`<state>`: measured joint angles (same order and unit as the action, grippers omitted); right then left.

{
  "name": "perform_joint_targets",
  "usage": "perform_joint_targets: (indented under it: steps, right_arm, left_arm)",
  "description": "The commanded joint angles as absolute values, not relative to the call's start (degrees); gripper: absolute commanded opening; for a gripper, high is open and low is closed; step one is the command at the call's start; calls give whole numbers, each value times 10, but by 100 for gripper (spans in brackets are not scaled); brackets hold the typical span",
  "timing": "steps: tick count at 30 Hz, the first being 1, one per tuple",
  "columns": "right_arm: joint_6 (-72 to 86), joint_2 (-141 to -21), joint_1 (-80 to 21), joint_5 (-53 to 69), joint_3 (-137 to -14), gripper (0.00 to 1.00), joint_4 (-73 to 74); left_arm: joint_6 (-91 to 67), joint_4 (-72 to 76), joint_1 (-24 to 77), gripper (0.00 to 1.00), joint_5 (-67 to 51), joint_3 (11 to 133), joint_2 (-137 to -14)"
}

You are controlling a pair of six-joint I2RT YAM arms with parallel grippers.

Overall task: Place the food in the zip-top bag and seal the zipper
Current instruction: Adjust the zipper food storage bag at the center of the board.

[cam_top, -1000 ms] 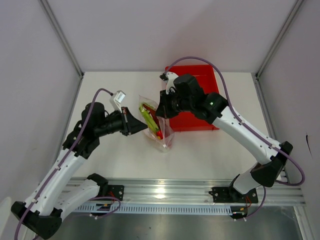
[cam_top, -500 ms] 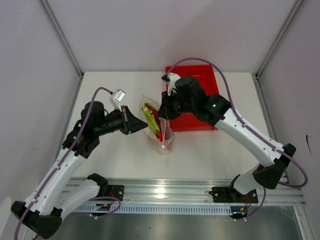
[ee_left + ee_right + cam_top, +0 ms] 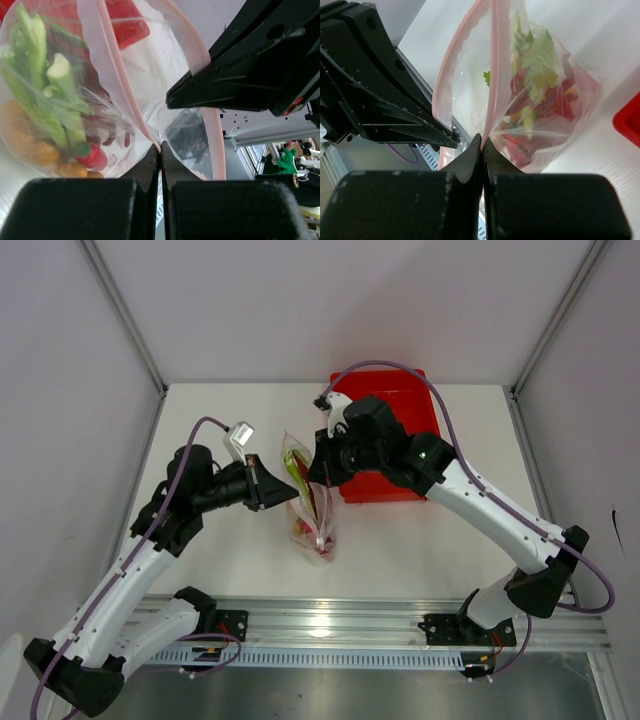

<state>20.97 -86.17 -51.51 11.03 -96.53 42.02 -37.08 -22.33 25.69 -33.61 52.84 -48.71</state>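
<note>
While the left gripper (image 3: pixel 160 150) and right gripper (image 3: pixel 482 141) each clamped shut on the pink zipper (image 3: pixel 492 75), the zip-top bag (image 3: pixel 312 512) stretched between them left of the red tray (image 3: pixel 405 385), long axis running far-to-near, leek (image 3: pixel 60 95) clear, lobster (image 3: pixel 555 102) blurred behind crinkled plastic.

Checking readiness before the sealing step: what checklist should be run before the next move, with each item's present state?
1. Left gripper shut on the zipper: ok.
2. Right gripper shut on the zipper: ok.
3. Food inside the zip-top bag: ok.
4. Zipper closed along its length: not ok, its two strips gape apart between the grippers.
5. Bag bottom resting on the table: cannot tell.
</note>
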Motion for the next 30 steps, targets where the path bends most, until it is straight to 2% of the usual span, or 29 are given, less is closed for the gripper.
perform_joint_targets:
  steps: [1,12,18,24,26,30]
  right_arm:
    - [217,-867,-532,121,-969,0,383]
    - [237,-868,-562,91,-954,0,348]
    - [263,-881,-563,84,-935,6,321]
    - [262,-886,-577,65,-922,17,301]
    - [254,-886,-580,58,-923,26,301]
    - [241,-879,-582,49,-917,36,302]
  left_arm:
    - [-376,-206,253,0,-342,529,-484]
    - [-378,-198,253,0,-349,528,-497]
    - [-377,-210,253,0,-344,525,-469]
    - [-376,-235,253,1,-321,515,-442]
    - [-384,-236,252,1,-303,505,-432]
    - [-397,-236,253,1,-287,491,-406]
